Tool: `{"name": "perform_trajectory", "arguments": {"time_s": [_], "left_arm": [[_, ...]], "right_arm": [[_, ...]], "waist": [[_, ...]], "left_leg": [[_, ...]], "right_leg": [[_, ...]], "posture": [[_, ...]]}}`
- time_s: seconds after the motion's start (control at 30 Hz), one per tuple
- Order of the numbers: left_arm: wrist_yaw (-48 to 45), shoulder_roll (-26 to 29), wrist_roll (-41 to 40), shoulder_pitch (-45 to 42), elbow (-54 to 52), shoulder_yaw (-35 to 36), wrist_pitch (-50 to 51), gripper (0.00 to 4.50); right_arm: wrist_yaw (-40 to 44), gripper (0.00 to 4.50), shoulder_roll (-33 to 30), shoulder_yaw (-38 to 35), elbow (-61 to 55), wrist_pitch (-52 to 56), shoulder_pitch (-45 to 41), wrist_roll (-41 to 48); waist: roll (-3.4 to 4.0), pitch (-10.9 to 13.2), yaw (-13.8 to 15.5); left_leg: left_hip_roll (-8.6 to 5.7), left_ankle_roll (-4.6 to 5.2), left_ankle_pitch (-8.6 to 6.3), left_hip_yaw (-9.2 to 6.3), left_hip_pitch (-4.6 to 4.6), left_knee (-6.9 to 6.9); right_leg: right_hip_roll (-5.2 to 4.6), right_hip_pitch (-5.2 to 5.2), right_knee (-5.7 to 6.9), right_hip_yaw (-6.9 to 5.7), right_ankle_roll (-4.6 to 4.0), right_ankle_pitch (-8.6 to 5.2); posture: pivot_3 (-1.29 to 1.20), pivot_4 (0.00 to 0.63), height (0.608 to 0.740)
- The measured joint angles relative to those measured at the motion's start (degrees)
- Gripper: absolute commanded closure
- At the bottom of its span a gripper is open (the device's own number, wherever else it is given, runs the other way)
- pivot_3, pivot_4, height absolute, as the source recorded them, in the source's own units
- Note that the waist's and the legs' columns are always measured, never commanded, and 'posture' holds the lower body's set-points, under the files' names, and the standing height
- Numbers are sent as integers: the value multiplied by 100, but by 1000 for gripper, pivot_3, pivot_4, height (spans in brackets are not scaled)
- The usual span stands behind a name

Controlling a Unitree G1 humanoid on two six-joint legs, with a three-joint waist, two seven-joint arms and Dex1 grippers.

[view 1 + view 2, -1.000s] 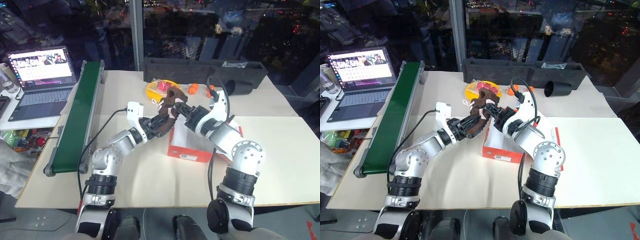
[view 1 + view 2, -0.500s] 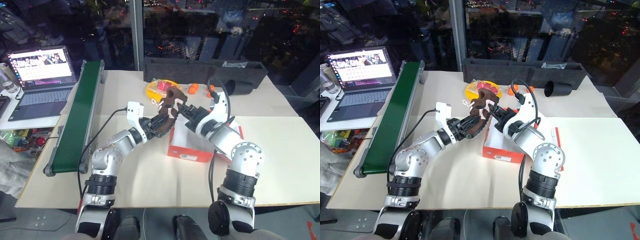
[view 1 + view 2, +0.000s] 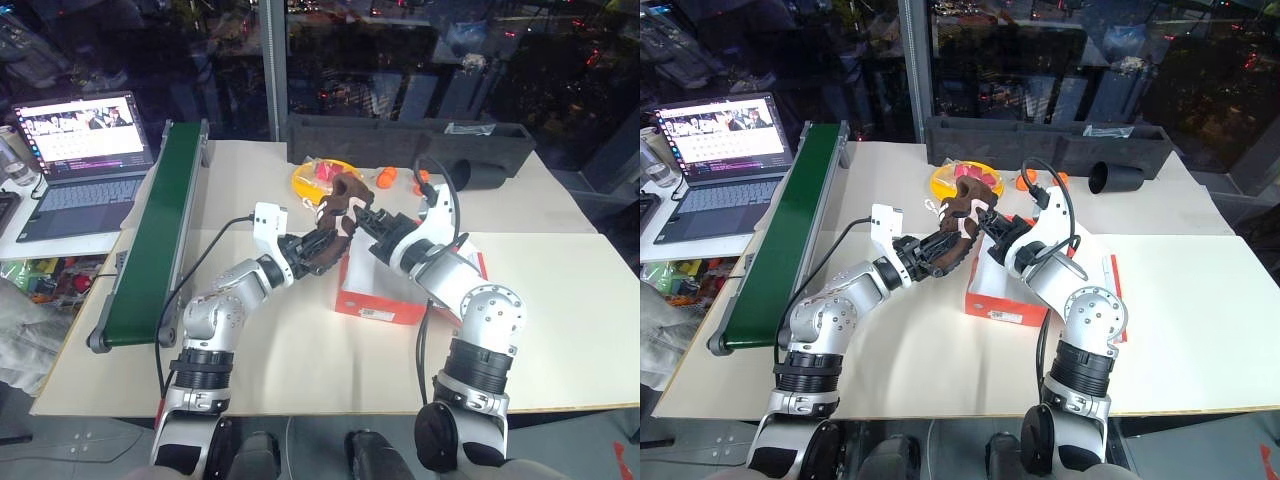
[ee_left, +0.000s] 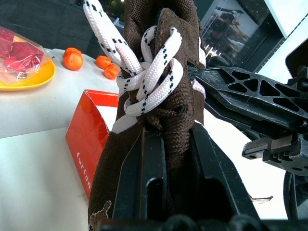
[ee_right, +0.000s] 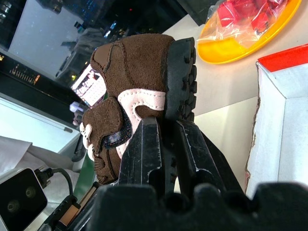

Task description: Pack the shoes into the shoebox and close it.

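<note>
A brown suede shoe (image 3: pixel 340 210) with white laces hangs above the counter (image 3: pixel 300 340), just left of the open red-orange shoebox (image 3: pixel 400 295). The right pincer (image 5: pixel 166 130) is clamped on its black sole. The left pincer (image 4: pixel 168 154) brackets the laced upper, its fingers partly spread.

The shoe (image 5: pixel 139 72) is showing matt brown suede with a soft nap, a paler smooth panel on the side and a black lugged rubber sole. Its laces (image 4: pixel 149 72) are looking like thick woven white cord flecked black. The shoebox (image 4: pixel 89 144) is presenting smooth red-orange cardboard. The gripper fingers (image 4: pixel 211 192) are appearing as hard, slightly shiny black plastic. The yellow plate (image 5: pixel 250 33) is gleaming glossy, crinkled clear wrap lying on it.
</note>
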Motion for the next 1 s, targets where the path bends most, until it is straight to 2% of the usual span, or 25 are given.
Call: {"name": "perform_trajectory", "arguments": {"time_s": [0.23,0.37,0.5,0.77,1.0], "left_arm": [[-3,7,156,-26,-1,-132,-62,1427],[-53,10,157,-3,-1,-207,-48,1427],[-237,182,170,144,-72,-331,-55,1427],[-503,258,167,255,-180,-498,-57,1427],[-450,225,184,392,-303,-510,-71,1427]], "right_arm": [[-63,4500,-156,2,5,-995,-44,-408],[-153,4500,-904,-50,132,-1708,-276,-1064],[259,4500,-1878,270,152,-1126,-256,-1208],[800,4500,-2723,485,611,942,-187,-693],[1334,4500,-3224,1117,1244,933,153,-1342]], "waist": [[7,4,-3],[12,7,7],[19,9,-55],[21,10,-18],[21,10,14]], "left_leg": [[-1,0,0,0,-3,-1],[-3,2,-1,0,-7,-3],[-1,7,-5,10,-6,-17],[-2,8,-4,11,-9,-27],[-3,8,-4,12,-13,-27]], "right_leg": [[-1,-3,-2,0,1,0],[-4,-5,-8,-1,2,-1],[-1,-21,0,14,-9,-8],[2,-35,6,18,-16,-13],[1,-36,3,19,-14,-14]], "posture": [[0,150,713],[0,150,713],[0,150,713],[0,150,713],[0,150,713]]}}
